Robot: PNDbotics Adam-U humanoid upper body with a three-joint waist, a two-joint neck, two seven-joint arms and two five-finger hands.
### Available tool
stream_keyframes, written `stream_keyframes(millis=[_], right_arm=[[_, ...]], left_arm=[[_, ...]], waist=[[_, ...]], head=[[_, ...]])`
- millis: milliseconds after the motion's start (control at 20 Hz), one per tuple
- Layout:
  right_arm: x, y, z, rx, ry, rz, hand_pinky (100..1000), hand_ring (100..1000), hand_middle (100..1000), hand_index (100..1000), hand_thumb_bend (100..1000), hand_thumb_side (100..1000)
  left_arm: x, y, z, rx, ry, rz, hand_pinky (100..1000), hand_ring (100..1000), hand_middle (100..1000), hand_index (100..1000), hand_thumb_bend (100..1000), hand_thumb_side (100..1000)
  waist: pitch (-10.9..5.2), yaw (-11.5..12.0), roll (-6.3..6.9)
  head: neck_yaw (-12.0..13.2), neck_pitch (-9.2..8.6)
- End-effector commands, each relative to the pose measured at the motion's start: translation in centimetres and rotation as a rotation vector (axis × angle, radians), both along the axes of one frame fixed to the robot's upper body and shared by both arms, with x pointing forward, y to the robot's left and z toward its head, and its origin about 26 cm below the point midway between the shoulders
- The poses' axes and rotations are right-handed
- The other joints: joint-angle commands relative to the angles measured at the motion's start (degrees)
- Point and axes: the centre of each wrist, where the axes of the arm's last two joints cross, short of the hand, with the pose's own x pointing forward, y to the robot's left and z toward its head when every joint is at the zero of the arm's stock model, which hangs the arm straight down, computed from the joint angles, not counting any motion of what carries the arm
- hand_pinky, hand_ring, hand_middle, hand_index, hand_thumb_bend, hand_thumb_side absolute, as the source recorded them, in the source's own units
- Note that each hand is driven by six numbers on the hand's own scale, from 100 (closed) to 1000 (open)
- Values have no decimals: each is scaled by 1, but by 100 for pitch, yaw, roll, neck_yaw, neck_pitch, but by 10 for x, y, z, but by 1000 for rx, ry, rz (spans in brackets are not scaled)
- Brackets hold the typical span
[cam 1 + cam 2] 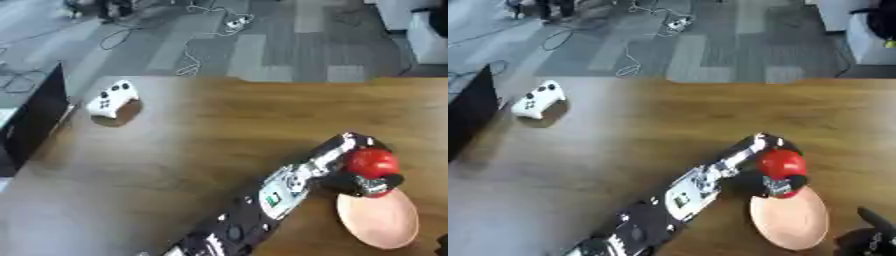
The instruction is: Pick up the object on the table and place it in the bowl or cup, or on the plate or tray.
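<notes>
Left eye view: left hand [363,182] fingers curled round red apple [371,162], held over plate [381,220] far rim, apparently for release; right hand [868,235] state unclear

- The table [219,125] looks like brown wood with visible grain and a soft sheen.
- The red object [371,161] has a smooth, glossy skin.
- The plate [385,222] is pale pink, smooth and matt.
- The left hand [363,182] looks like black hard plastic, and its arm [289,187] shows silver metal parts.
- The white game controller [112,98] looks like smooth plastic.
- The floor [262,45] beyond looks like matt grey carpet tiles.
</notes>
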Motion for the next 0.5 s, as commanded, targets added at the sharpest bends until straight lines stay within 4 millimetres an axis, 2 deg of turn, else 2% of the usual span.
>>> stream_keyframes(millis=[50,500], right_arm=[[-3,1,2,-3,-19,-13,485,604,652,1000,100,824],[-5,3,-1,-9,-36,-31,484,603,651,1000,100,826]], left_arm=[[-4,-11,6,-9,-40,-32,100,276,383,566,100,535],[-14,-20,-12,9,-69,-58,100,281,387,568,100,534]], waist=[[-54,-41,-46],[20,-149,-96]], head=[[33,27],[108,-17]])
